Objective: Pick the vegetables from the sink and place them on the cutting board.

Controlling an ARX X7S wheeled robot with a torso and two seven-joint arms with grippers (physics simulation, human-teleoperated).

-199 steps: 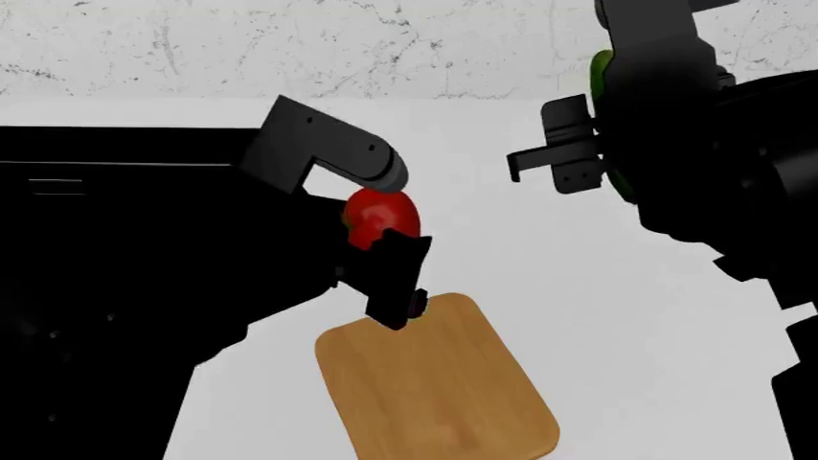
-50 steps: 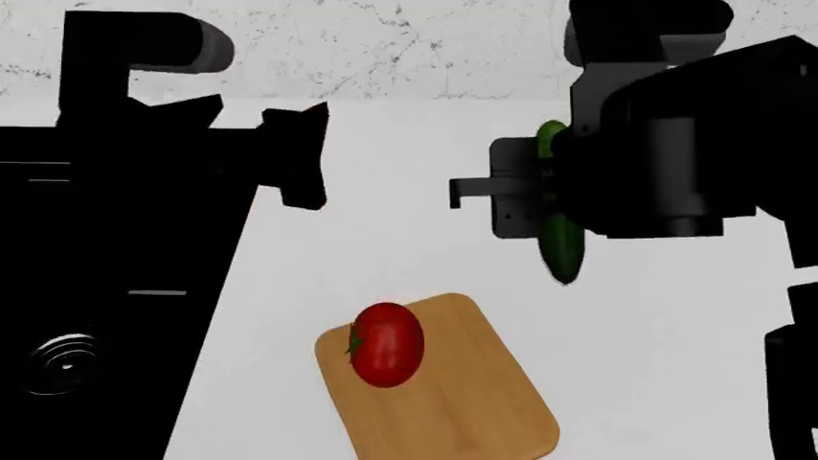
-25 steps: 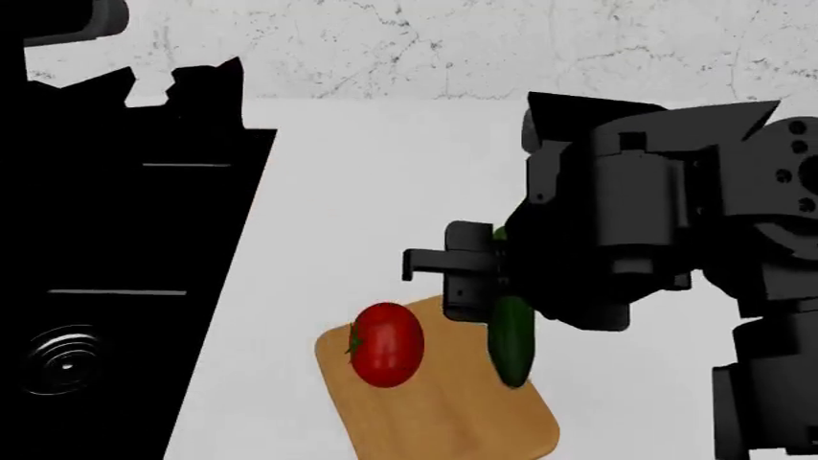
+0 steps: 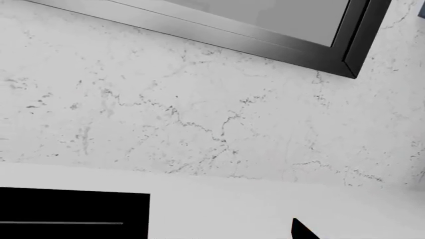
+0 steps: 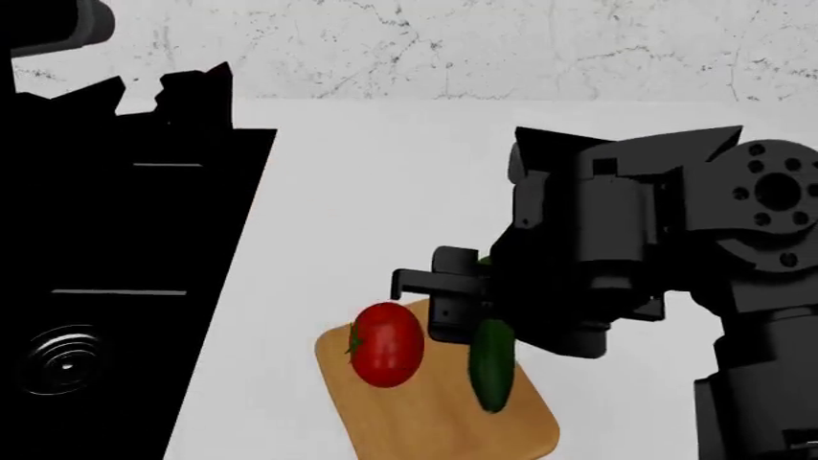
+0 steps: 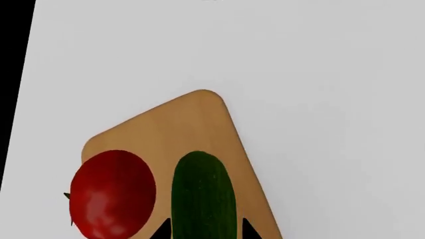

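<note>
1. The cucumber hangs over the cutting board, its long axis running roughly from the robot's side toward the wall, slightly tilted in the head view; its free rounded end points down toward the board's near part.
2. The right gripper is closed on the cucumber: in the right wrist view two dark fingertips press its sides. Whether the cucumber touches the board cannot be told.
3. The tomato rests on the board just beside the cucumber, on the sink side, with a narrow gap between them; its green stem faces the sink.
4. The white counter surrounds the board; the black sink fills the head view's left.
5. The left gripper sits high over the sink near the marbled wall; its opening cannot be told.
6. Compared with half a second ago, the right arm has come lower and slightly leftward, bringing the cucumber closer to the tomato; a second ago it was held off the board over the counter.
</note>
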